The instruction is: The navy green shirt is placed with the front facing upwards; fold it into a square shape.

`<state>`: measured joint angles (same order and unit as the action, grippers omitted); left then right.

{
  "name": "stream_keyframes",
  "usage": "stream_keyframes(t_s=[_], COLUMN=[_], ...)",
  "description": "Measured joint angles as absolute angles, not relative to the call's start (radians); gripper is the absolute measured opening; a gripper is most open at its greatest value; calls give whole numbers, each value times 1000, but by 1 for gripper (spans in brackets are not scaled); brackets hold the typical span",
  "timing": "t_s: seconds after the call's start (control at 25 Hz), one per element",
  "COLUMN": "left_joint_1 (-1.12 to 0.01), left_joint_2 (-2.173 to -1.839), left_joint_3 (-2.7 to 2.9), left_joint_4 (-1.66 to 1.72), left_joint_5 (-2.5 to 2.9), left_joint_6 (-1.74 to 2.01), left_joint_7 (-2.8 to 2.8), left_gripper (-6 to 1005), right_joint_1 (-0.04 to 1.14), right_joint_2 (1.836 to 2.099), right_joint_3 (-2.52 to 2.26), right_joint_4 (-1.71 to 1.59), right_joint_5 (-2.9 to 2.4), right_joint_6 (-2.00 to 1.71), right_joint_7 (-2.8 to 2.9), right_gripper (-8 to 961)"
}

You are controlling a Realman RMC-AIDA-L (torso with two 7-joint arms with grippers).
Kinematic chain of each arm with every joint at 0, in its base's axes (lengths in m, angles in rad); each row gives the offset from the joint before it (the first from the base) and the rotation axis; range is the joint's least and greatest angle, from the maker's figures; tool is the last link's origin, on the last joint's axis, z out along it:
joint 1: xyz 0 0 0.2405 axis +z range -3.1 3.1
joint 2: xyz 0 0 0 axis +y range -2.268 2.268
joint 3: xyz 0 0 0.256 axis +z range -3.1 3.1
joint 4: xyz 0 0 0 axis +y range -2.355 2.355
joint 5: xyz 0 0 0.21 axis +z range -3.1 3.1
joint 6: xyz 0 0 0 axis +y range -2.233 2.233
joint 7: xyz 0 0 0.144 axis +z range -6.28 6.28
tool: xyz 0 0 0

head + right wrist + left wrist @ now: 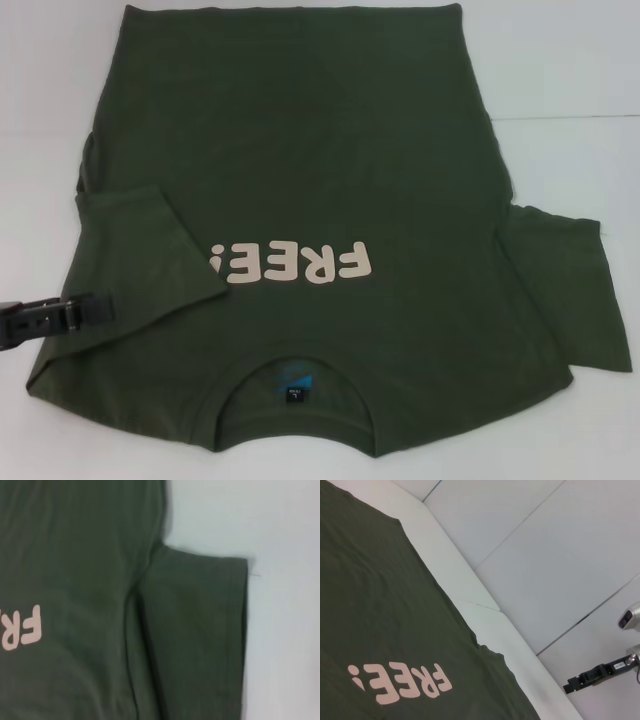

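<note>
The navy green shirt [300, 180] lies front up on the white table, its collar [295, 400] nearest me and the pale "FREE!" lettering [290, 265] upside down. The sleeve on my left [150, 260] is folded inward over the body. The sleeve on my right [565, 290] lies spread out flat; the right wrist view looks down on this sleeve [200, 630]. My left gripper [95, 308] is raised at the shirt's left edge, by the folded sleeve. Far off in the left wrist view, beyond the shirt [380, 605], hangs a dark gripper [597, 674], apparently my right one, above bare table.
White table [560, 80] surrounds the shirt, with a thin seam line [570, 118] running across it at the right. A small dark label [297, 385] with blue print shows inside the collar.
</note>
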<state>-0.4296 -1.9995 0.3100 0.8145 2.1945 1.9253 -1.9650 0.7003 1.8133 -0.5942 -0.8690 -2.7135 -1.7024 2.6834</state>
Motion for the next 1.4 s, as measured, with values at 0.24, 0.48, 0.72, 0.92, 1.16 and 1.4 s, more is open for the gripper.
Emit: stream_keyframes(t_s=[0.24,0.48,0.72,0.92,1.16,1.4], left_joint_1=[-431,-431,-429,-427,-424,-427], left_joint_2=[-1999,-1997,-1998,-1999,-2002,-2002], left_joint_3=[309,308,308,308,309,309], left_joint_4=[811,811,811,811,811,804], left_joint_5=[2200,2200,2197,2197,2193,2193], left_joint_6=[1911,1905,1901,1897,1892,1891], left_joint_7=[-1954,-1948,-1935,-1931,-1928,-1925], left_gripper=[848,847,846,846,846,846], right_joint_1=[701,700,698,698,698,698], right_joint_2=[1853,1860,1866,1875,1878,1878], right_joint_3=[-595,-598,-598,-597,-598,-595], right_joint_4=[-821,-749,-689,-684,-658,-639], right_joint_5=[-2713,-2716,-2713,-2710,-2709,-2709], right_joint_6=[-1605,-1526,-1476,-1466,-1449,-1435], right_joint_7=[2673,2671,2671,2670,2666,2657], right_gripper=[916,916,916,915,915,913])
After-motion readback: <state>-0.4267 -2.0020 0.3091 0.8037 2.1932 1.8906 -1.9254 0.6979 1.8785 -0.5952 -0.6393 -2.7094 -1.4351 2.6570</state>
